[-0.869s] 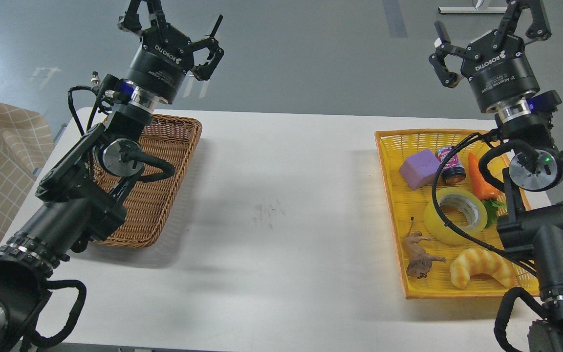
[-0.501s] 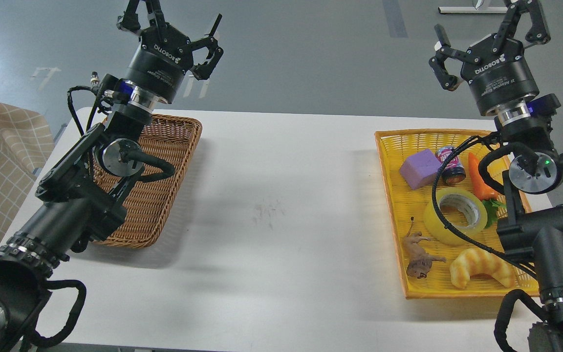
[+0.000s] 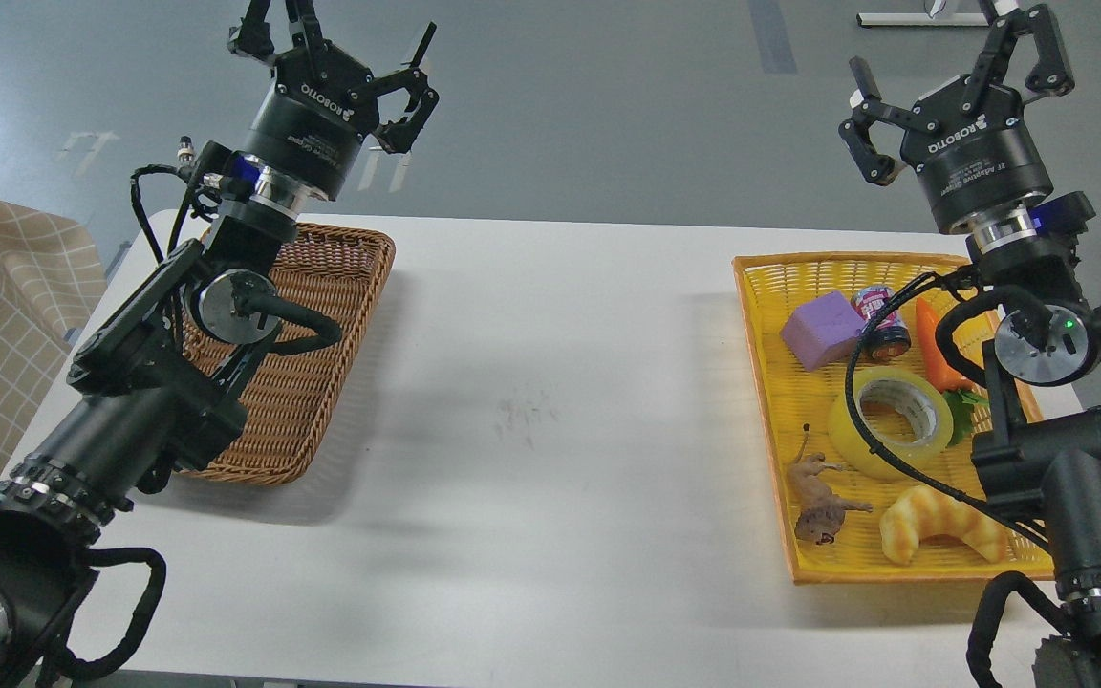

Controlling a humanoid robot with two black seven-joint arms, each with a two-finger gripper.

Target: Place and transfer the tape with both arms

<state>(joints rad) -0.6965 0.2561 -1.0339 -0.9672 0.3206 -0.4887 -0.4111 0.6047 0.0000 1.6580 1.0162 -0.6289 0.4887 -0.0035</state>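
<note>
A robotics lab or test room. A plain white rectangular tabletop point(image 3: 550, 401) stands on a bare grey floor point(image 3: 608, 105) marked with tape. A woven brown wicker basket point(image 3: 321, 315) and a yellow plastic woven tray point(image 3: 770, 382) sit at opposite ends.

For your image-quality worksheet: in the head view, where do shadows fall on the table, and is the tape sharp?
Head view: soft grey shadows lie on the white table, right of the brown basket and left of the yellow basket; the tape is in focus, with no glare.

White table point(image 3: 550, 382), brown wicker basket point(image 3: 321, 315) at left, yellow tray point(image 3: 766, 382) at right.
</note>
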